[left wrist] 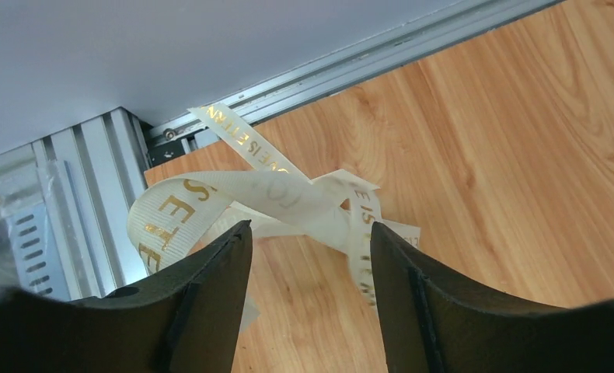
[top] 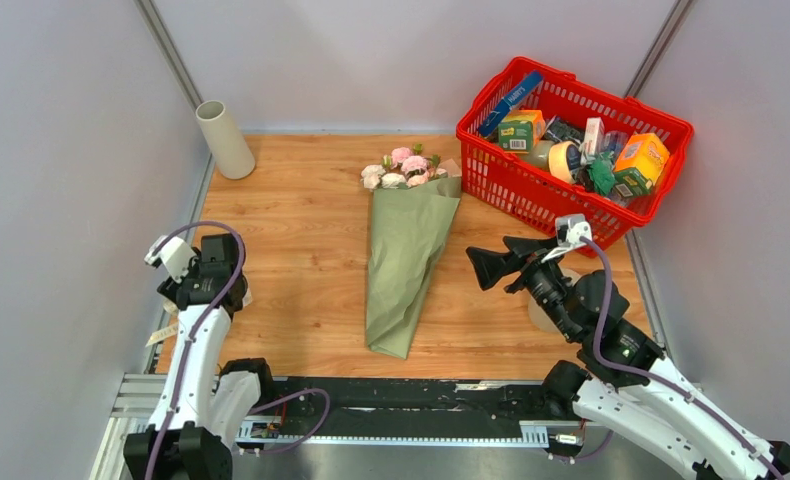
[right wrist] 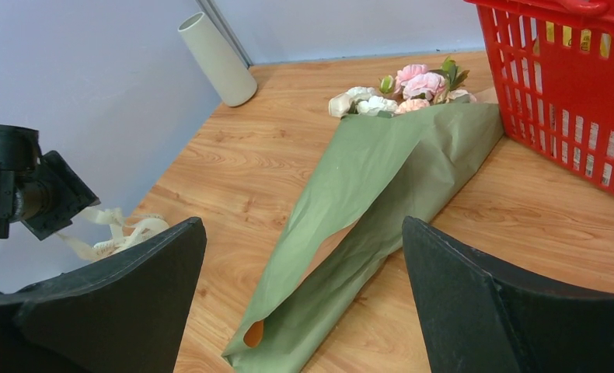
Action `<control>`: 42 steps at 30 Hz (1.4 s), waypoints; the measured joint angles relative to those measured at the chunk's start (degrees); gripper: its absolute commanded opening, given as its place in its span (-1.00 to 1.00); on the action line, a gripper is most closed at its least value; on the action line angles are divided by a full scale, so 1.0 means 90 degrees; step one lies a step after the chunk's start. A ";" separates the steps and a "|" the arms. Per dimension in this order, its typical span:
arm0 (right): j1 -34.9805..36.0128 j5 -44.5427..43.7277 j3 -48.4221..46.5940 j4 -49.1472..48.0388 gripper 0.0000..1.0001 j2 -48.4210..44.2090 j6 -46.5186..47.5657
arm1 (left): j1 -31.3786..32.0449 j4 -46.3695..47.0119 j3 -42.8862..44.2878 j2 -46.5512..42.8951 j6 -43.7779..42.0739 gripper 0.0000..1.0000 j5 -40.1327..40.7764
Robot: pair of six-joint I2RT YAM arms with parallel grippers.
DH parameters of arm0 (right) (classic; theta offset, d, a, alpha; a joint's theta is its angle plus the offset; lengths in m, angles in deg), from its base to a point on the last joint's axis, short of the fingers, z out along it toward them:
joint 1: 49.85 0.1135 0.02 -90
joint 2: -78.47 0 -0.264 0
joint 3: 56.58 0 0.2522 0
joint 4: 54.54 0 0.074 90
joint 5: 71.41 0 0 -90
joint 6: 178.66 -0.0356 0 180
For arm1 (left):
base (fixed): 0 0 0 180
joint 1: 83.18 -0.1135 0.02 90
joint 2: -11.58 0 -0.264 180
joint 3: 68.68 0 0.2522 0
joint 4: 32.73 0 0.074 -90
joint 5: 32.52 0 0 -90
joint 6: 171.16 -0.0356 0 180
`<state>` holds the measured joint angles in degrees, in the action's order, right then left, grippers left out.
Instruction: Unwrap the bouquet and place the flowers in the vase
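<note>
Ribbon (left wrist: pixel 288 198) lies loose beneath our left pincer (left wrist: pixel 310 229), jaws apart and empty; our right pincer (right wrist: pixel 302 225) gapes empty too. We judge unwrapping in hand: next we must peel the bouquet (top: pixel 406 250) open.

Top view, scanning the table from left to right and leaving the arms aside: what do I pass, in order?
vase → bouquet → basket
</note>
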<state>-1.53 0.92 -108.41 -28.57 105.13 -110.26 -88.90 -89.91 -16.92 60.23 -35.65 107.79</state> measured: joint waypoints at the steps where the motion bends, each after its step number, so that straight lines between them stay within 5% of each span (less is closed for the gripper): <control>1: 0.0000 0.0019 0.0012 -0.0002 1.00 0.0015 -0.0017 | 0.0000 -0.0032 0.0000 -0.0092 0.0053 0.32 0.0002; 6: 0.0000 0.0078 0.0036 0.0029 1.00 0.0197 -0.0087 | -0.0010 -0.0342 0.0092 -0.0488 0.0486 0.34 -0.0085; 12: 0.0000 0.0126 0.0036 0.0117 1.00 0.0284 -0.0092 | -0.0296 -0.0971 0.0512 -0.0010 0.1015 0.63 -0.0852; 18: 0.0000 0.0095 0.0083 0.0170 1.00 0.0228 -0.0102 | -0.0318 -0.1591 0.1452 0.0729 0.1287 0.52 -0.1190; 30: 0.0000 0.0372 0.0624 0.0206 0.98 0.0695 -0.0746 | -0.0216 0.0481 0.0818 -0.0607 -0.1039 0.51 -0.5501; 36: 0.0000 0.0896 0.1134 0.0211 0.96 0.0321 -0.0998 | 0.1316 0.0993 0.0639 -0.0818 -0.1503 0.47 -0.6275; 42: 0.0000 0.1039 0.1523 0.0270 0.93 -0.0226 -0.1222 | 0.3628 0.1282 0.0627 -0.0308 -0.1695 0.47 -0.5683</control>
<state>-1.53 10.28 -94.70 -26.14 103.09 -121.26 -56.24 -78.37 -11.28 57.45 -50.90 56.64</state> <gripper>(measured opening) 0.972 0.737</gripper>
